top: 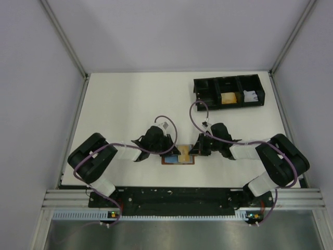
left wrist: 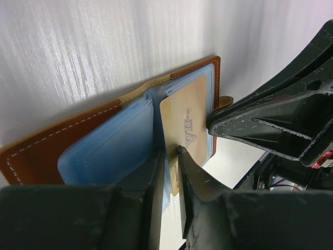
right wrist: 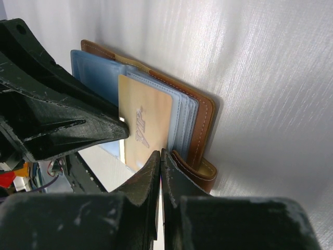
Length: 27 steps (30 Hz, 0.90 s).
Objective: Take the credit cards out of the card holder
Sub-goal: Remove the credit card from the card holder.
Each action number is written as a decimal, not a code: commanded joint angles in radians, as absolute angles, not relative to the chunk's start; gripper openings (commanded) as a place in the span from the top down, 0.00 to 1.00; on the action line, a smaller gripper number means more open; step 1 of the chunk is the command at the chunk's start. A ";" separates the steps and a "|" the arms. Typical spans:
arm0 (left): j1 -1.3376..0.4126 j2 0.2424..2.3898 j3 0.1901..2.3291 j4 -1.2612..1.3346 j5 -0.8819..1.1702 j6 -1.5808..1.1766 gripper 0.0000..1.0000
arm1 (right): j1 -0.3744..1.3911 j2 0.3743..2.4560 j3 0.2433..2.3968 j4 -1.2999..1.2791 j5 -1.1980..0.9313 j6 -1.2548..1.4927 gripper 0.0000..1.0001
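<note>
The holder (top: 178, 155) is lying open between both grippers, with the tray (top: 215, 83) well apart beyond it. The left gripper (left wrist: 171, 161) is clamping its jaws on only the card's (left wrist: 187, 122) near edge, so the card may be slipping out on the pull. The blue sleeves (left wrist: 112, 151) may also be lifting and dragging the holder along. That arm is reaching in low from the holder's left. The right gripper (right wrist: 160, 156), jaws together and empty, seems to be pressing its tips on the holder's right side by the tab (right wrist: 205, 174).

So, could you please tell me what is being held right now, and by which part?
The left fingers pinch the gold card by its protruding edge; the shut right fingers hold nothing, tips against the holder.
</note>
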State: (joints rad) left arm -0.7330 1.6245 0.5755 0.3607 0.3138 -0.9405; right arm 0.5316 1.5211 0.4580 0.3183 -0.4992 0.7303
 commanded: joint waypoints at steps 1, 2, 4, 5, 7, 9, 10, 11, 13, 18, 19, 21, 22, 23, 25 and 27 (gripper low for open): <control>-0.730 1.631 0.551 0.414 0.328 -0.939 0.85 | 0.526 1.545 0.453 0.301 -0.460 0.713 1.00; -0.730 1.631 0.549 0.416 0.328 -0.939 0.91 | 0.528 1.545 0.451 0.301 -0.460 0.712 1.00; -0.729 1.629 0.542 0.423 0.330 -0.939 1.00 | 0.528 1.546 0.451 0.298 -0.457 0.713 1.00; -0.727 1.628 0.538 0.425 0.330 -0.940 1.00 | 0.526 1.548 0.451 0.295 -0.454 0.713 1.00; -0.723 1.621 0.528 0.429 0.327 -0.942 1.00 | 0.525 1.549 0.451 0.284 -0.445 0.713 1.00; -0.715 1.611 0.515 0.430 0.322 -0.942 1.00 | 0.519 1.554 0.451 0.269 -0.437 0.712 1.00; -0.713 1.605 0.509 0.430 0.321 -0.939 1.00 | 0.517 1.560 0.451 0.264 -0.434 0.710 1.00; -0.712 1.600 0.505 0.428 0.316 -0.939 1.00 | 0.511 1.565 0.449 0.261 -0.434 0.710 1.00; -0.704 1.589 0.494 0.422 0.316 -0.936 1.00 | 0.506 1.574 0.448 0.253 -0.430 0.709 1.00; -0.695 1.574 0.480 0.402 0.308 -0.928 1.00 | 0.491 1.585 0.443 0.247 -0.423 0.712 1.00; -0.693 1.572 0.479 0.394 0.307 -0.927 1.00 | 0.488 1.583 0.443 0.244 -0.423 0.713 1.00; -0.689 1.568 0.477 0.382 0.308 -0.920 1.00 | 0.483 1.586 0.443 0.242 -0.422 0.715 1.00; -0.687 1.563 0.474 0.380 0.307 -0.919 1.00 | 0.480 1.588 0.440 0.244 -0.422 0.715 1.00; -0.686 1.559 0.468 0.377 0.307 -0.917 1.00 | 0.479 1.588 0.439 0.245 -0.422 0.715 1.00; -0.680 1.543 0.456 0.373 0.304 -0.916 1.00 | 0.474 1.588 0.437 0.245 -0.423 0.718 1.00; -0.670 1.522 0.439 0.370 0.301 -0.911 1.00 | 0.472 1.588 0.437 0.245 -0.423 0.715 1.00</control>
State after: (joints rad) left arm -0.6903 1.5692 0.4808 0.4294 0.3256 -0.9459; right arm 0.4969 1.5482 0.4591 0.3294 -0.5331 0.7559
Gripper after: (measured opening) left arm 0.010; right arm 0.003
